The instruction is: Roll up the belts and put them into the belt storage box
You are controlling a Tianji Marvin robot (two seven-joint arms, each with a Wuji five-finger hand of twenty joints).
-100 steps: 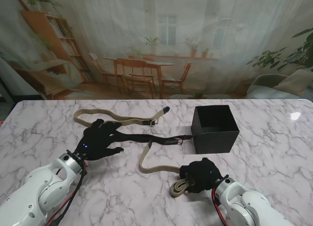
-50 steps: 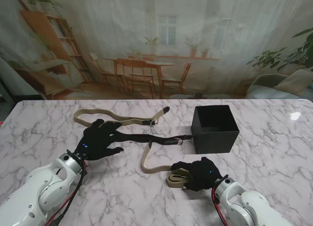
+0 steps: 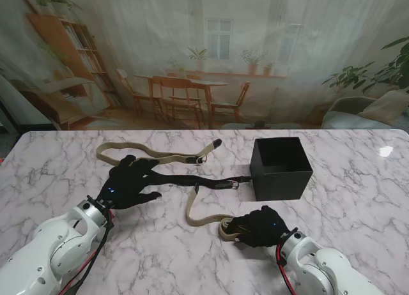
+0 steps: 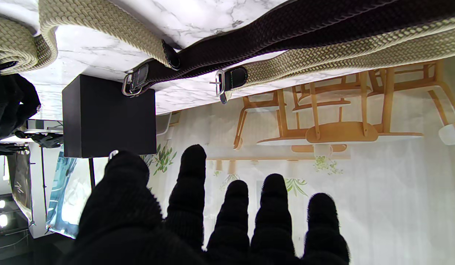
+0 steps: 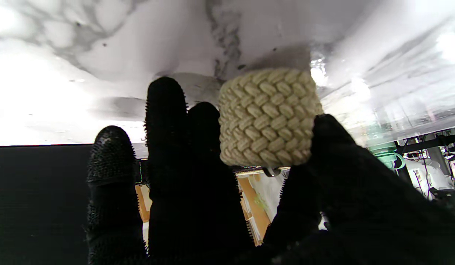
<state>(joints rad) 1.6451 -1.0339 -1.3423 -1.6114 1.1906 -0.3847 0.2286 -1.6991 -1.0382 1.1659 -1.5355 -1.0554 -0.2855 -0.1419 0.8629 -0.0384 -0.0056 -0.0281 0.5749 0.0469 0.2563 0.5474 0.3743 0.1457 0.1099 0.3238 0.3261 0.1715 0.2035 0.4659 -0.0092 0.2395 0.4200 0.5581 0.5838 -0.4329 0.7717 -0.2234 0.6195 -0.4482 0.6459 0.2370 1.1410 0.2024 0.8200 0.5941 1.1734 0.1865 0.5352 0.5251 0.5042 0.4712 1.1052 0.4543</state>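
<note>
My right hand (image 3: pixel 259 226) is shut on the rolled end of a beige woven belt (image 3: pixel 197 215); the coil (image 5: pixel 266 117) sits between thumb and fingers. The belt's free length runs from the coil toward its dark tip near the black belt. The black storage box (image 3: pixel 280 168) stands open just beyond my right hand. My left hand (image 3: pixel 130 181) hovers open with fingers spread above the end of a black belt (image 3: pixel 198 180), whose buckle (image 4: pixel 133 79) lies by the box. A second beige belt (image 3: pixel 150 157) lies farther from me, behind my left hand.
The marble table (image 3: pixel 358 180) extends to the right of the box and toward me on the left. A printed backdrop of a room with chairs stands along the table's far edge.
My right hand has closed a little more on the beige belt's coil and barely moved. The left hand has stayed still.
</note>
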